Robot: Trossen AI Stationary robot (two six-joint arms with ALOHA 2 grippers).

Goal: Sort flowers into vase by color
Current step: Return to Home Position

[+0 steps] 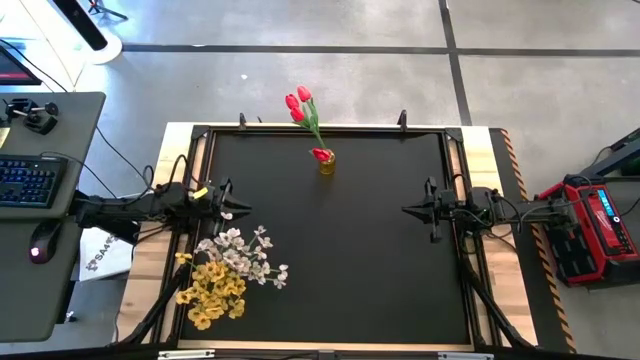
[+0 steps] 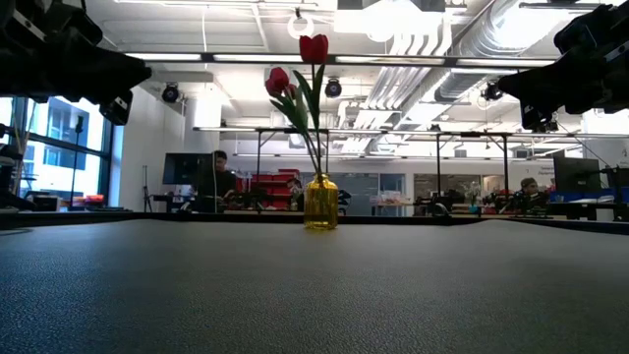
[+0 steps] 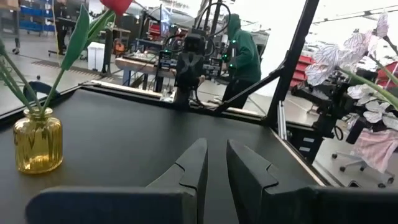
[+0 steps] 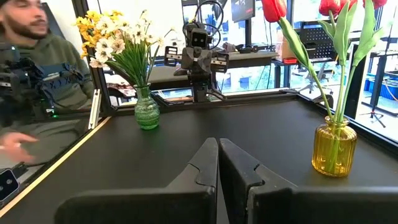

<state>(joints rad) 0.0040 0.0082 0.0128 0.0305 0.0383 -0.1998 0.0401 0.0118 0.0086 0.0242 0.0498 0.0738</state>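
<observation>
A yellow glass vase (image 1: 327, 163) (image 4: 334, 146) (image 3: 37, 144) stands near the table's far edge and holds four red tulips (image 1: 299, 105) (image 2: 313, 47) by their stems. Near the left front, yellow blossoms (image 1: 212, 292) and white blossoms (image 1: 238, 250) stand together in a green glass vase (image 4: 147, 109), which the blooms hide in the high view. My left gripper (image 1: 228, 195) (image 3: 215, 155) hovers at the table's left, just beyond the white blossoms, with a narrow gap between its fingers and nothing in it. My right gripper (image 1: 408, 210) (image 4: 217, 149) hovers at the table's right, shut and empty.
The black table top (image 1: 360, 270) has a raised frame and wooden borders (image 1: 145, 270). A desk with a keyboard (image 1: 28, 180) is to the left and a red tool case (image 1: 590, 225) to the right. People (image 3: 245, 56) (image 4: 37, 68) show beyond the table.
</observation>
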